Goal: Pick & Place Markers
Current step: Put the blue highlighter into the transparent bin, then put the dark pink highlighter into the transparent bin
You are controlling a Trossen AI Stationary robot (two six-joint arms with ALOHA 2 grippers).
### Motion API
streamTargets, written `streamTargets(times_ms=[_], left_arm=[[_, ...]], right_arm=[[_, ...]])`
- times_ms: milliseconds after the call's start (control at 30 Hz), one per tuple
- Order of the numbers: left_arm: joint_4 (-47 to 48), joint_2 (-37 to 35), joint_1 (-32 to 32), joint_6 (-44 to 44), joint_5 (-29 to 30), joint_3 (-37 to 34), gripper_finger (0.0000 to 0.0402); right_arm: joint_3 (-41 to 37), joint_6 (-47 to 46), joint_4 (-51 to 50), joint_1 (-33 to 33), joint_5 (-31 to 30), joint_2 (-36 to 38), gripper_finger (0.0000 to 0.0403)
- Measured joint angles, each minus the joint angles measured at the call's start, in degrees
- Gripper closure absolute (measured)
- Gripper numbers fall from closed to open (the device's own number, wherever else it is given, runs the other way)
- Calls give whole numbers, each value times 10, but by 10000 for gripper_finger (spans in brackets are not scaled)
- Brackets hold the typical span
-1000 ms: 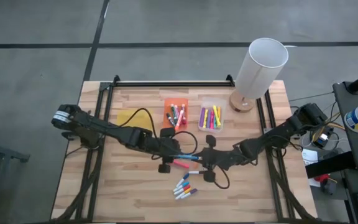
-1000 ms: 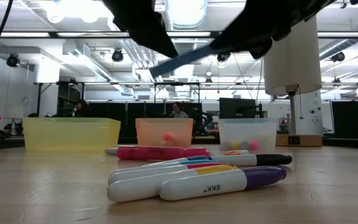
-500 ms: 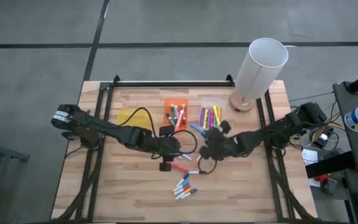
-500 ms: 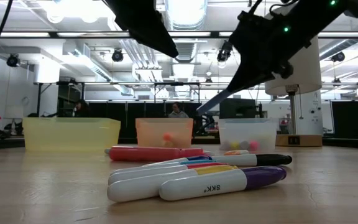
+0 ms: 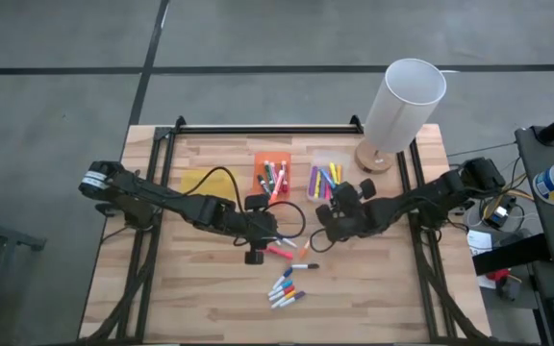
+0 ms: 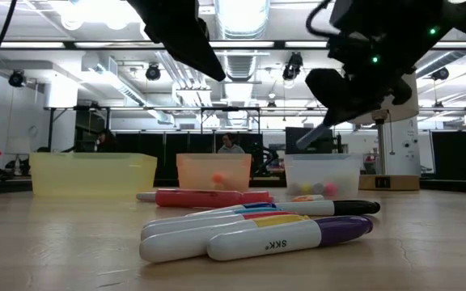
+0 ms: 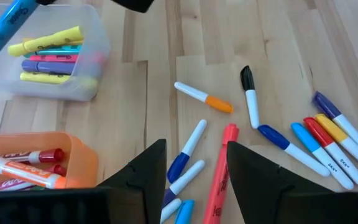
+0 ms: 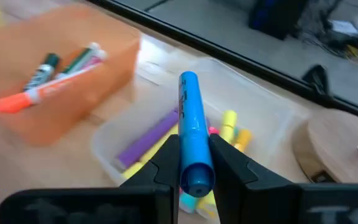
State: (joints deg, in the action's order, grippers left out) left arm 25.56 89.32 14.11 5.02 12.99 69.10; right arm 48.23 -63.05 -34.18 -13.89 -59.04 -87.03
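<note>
- Carrying a blue marker over the clear bin, my right gripper has its fingers pinched on the barrel, which points forward out of the grip.
- I judge this step to be the drop: the clear bin already holds yellow, purple and pink markers, so the blue one belongs with them.
- To do it well, I'd bring the marker over the bin's middle, away from the near wall, and lower it before I let go, so that it doesn't bounce out.
- I'd tip the wrist so the barrel lies along the bin's long side, in line with the markers inside; crosswise, it may catch on the rim.
- My left gripper hovers over the loose markers on the table, fingers apart and holding nothing, with a red marker lying just ahead between them.
- A row of markers lies well off to the side, with an orange-tipped marker and a black-capped one nearer.
- The orange bin sits beside the clear one, and the arms work close together, so I'd clear the right arm away before the left reaches toward the bins.
- The yellow bin looks empty from the low view; I can't be sure.
</note>
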Motion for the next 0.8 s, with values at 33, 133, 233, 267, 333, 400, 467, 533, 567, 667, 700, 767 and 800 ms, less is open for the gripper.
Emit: streamTargets(times_ms=[33, 133, 233, 267, 333, 400, 467, 533, 567, 667, 700, 767, 800], left_arm=[[0, 0, 0, 0, 0, 0, 239], [0, 0, 0, 0, 0, 0, 239], [0, 0, 0, 0, 0, 0, 239], [0, 0, 0, 0, 0, 0, 239], [0, 0, 0, 1, 0, 0, 239], [0, 0, 0, 6, 0, 0, 239], [0, 0, 0, 9, 0, 0, 239], [0, 0, 0, 9, 0, 0, 239], [0, 0, 0, 9, 0, 0, 239], [0, 0, 0, 9, 0, 0, 239], [0, 0, 0, 10, 0, 0, 239], [2, 0, 0, 10, 0, 0, 239], [3, 0, 0, 10, 0, 0, 239]], right_arm=[[0, -9, -7, 3, 1, -1, 349], [-2, -13, -11, 14, 4, -1, 349], [-3, -11, -14, 22, 6, -1, 349], [-3, -11, -14, 24, 6, -1, 349], [-4, -11, -14, 25, 6, -1, 331], [-6, -17, -15, 26, 6, -1, 301], [-6, -18, -15, 26, 5, -1, 265], [-6, -15, -15, 26, 5, -1, 232], [-6, -13, -15, 26, 5, -1, 217], [-6, 6, -14, 23, 6, -1, 180], [-6, 11, -14, 20, 6, -1, 171], [-7, 17, -11, 10, 8, -1, 156], [-7, 19, -11, 4, 9, -1, 151]])
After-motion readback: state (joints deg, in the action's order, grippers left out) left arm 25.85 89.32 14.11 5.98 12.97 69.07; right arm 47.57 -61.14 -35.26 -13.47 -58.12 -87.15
